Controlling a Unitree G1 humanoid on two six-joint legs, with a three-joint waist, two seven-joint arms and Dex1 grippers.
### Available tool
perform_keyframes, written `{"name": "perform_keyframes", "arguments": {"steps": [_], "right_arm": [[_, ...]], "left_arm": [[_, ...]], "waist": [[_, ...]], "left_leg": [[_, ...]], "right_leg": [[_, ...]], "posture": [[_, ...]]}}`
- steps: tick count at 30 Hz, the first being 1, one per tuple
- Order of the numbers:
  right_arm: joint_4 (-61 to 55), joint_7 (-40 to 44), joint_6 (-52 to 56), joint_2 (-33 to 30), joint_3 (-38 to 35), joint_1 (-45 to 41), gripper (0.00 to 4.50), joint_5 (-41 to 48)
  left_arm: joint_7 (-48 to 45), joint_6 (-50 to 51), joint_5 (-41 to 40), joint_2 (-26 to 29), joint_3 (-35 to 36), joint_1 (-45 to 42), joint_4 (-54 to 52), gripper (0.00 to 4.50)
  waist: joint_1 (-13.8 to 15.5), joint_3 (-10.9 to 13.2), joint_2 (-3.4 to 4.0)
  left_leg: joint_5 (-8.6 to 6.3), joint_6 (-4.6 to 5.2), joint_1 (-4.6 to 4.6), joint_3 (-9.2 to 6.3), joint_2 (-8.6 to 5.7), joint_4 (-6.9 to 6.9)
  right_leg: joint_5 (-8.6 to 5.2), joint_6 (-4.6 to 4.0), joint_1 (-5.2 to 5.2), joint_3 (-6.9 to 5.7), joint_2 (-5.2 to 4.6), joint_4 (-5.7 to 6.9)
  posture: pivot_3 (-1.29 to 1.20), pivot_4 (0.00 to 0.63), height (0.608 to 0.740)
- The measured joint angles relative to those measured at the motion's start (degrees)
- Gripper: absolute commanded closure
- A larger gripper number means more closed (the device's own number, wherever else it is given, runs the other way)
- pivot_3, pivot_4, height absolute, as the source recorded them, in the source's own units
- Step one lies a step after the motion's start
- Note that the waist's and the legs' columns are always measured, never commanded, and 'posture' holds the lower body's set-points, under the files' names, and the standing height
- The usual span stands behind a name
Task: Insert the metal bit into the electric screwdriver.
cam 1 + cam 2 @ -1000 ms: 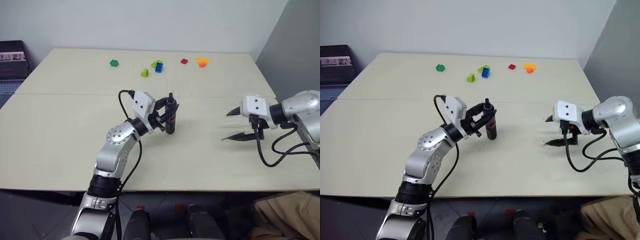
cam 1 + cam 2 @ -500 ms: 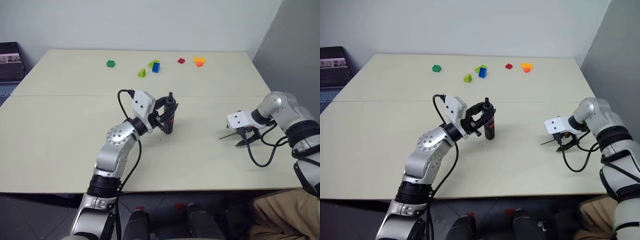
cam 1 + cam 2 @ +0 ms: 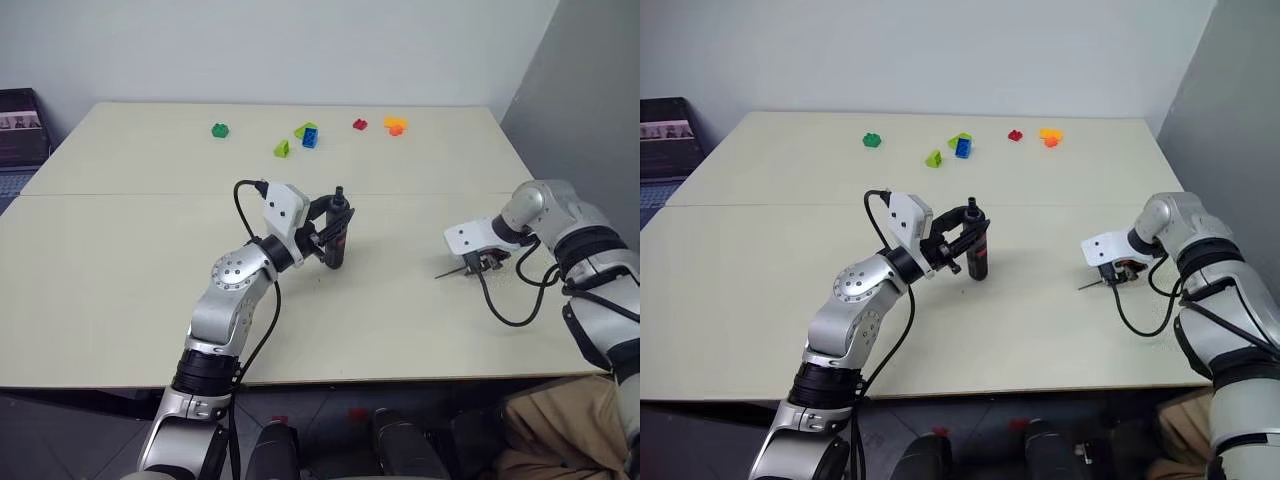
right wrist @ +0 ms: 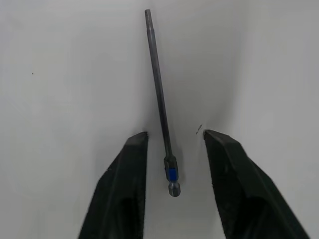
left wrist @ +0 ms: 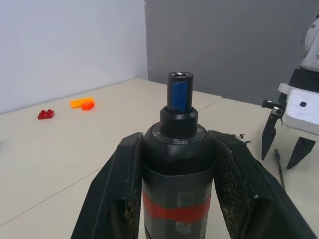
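Observation:
The electric screwdriver, black with a red band, stands upright above the middle of the table, its socket end up. My left gripper is shut on its body. The metal bit, a thin grey rod with a blue mark near one end, lies flat on the table at the right. My right gripper points down over it. Its fingers straddle the bit's blue-marked end with a gap on each side, so it is open. The left wrist view also shows the right gripper over the bit.
Small toy bricks lie along the table's far side: green, green and blue, red, orange. The right arm's black cable loops above the table near the bit. A seam crosses the table.
My right arm has swung in and tipped downward over the bit, and its fingers have narrowed around it. The left gripper and the screwdriver have stayed in place.

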Motion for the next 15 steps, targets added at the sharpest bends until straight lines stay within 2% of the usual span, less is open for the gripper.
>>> {"name": "perform_keyframes", "arguments": {"steps": [4,11,15], "right_arm": [[0.78,-0.47,-0.52,0.33,-0.14,0.0,4.47,-0.49],[0.85,0.16,-0.99,0.34,-1.29,0.04,4.5,-0.28],[0.42,1.92,-0.62,0.19,-4.37,0.13,4.5,2.57]], "left_arm": [[0.33,-0.04,0.14,0.13,0.06,0.25,0.0,2.86],[1.12,0.04,0.04,0.14,0.08,0.27,-0.2,2.86],[2.76,1.65,-0.36,-0.02,0.52,0.27,-1.3,2.86]], "waist": [[-0.49,0.0,0.0],[-0.74,0.02,0.02],[-0.78,0.14,0.15]], "left_leg": [[0.0,0.0,0.18,0.0,0.0,-0.01],[0.0,0.0,0.18,0.0,-0.01,-0.08],[0.0,0.0,0.17,0.0,-0.01,-0.1]], "right_leg": [[-0.02,0.01,0.18,0.01,0.0,-0.01],[-0.02,0.01,0.15,0.01,0.0,-0.01],[-0.02,0.01,0.14,0.03,0.0,-0.01]], "posture": [[0.0,0.15,0.74],[0.0,0.15,0.74],[0.0,0.15,0.74]]}}
